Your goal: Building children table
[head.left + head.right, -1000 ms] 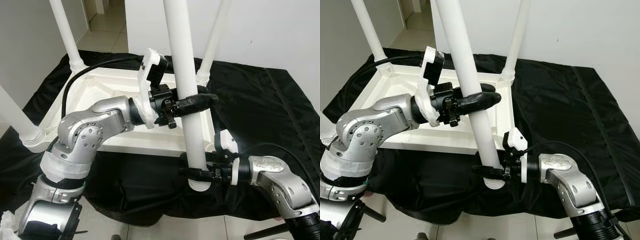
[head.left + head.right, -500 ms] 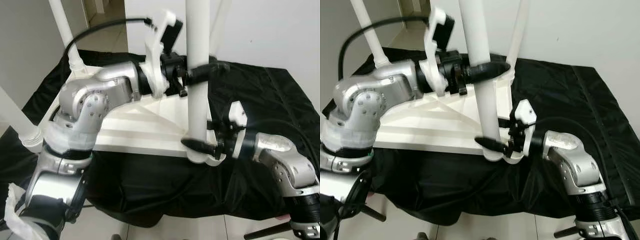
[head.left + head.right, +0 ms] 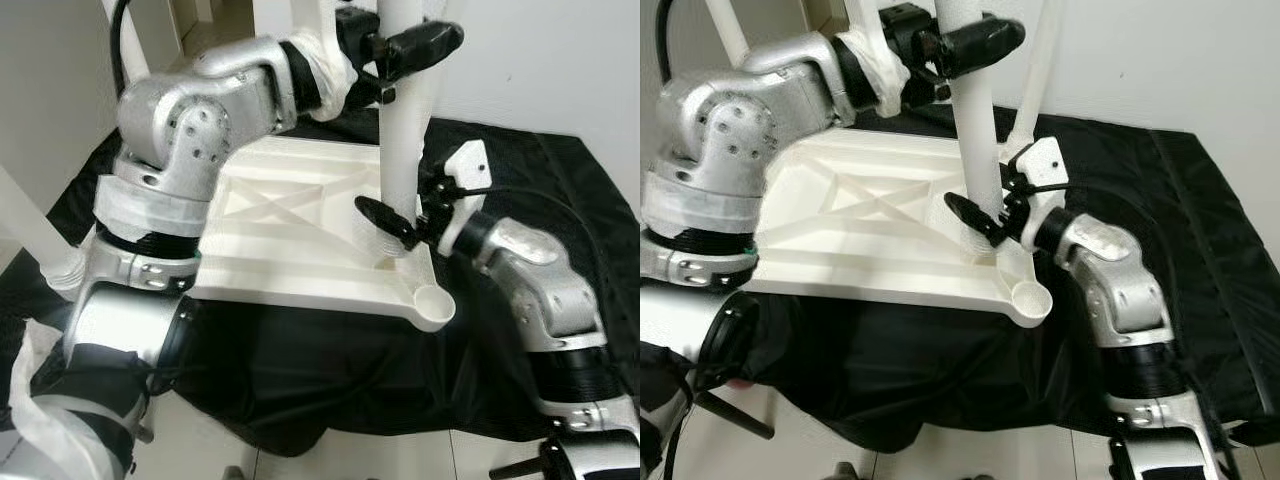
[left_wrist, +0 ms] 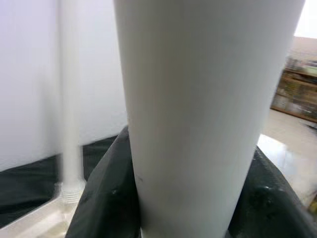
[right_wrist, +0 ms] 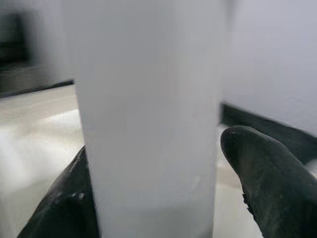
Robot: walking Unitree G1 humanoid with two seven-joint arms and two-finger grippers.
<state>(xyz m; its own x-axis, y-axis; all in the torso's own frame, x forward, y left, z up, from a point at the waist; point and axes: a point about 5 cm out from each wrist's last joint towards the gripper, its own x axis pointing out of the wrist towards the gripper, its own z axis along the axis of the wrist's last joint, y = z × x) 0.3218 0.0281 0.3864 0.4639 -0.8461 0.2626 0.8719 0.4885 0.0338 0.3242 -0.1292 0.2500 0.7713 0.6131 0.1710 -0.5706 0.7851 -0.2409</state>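
left tool (image 3: 420, 45): clamped high on white table leg (image 3: 400, 150), top centre
right tool (image 3: 385, 222): clamped low on it
leg axis: upright, foot hovering left of empty corner socket (image 3: 433, 300)

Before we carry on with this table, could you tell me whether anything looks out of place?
Yes: the white leg held by the left gripper and right gripper hovers over the flat underside of the tabletop, inboard of the open corner socket it seems meant for.
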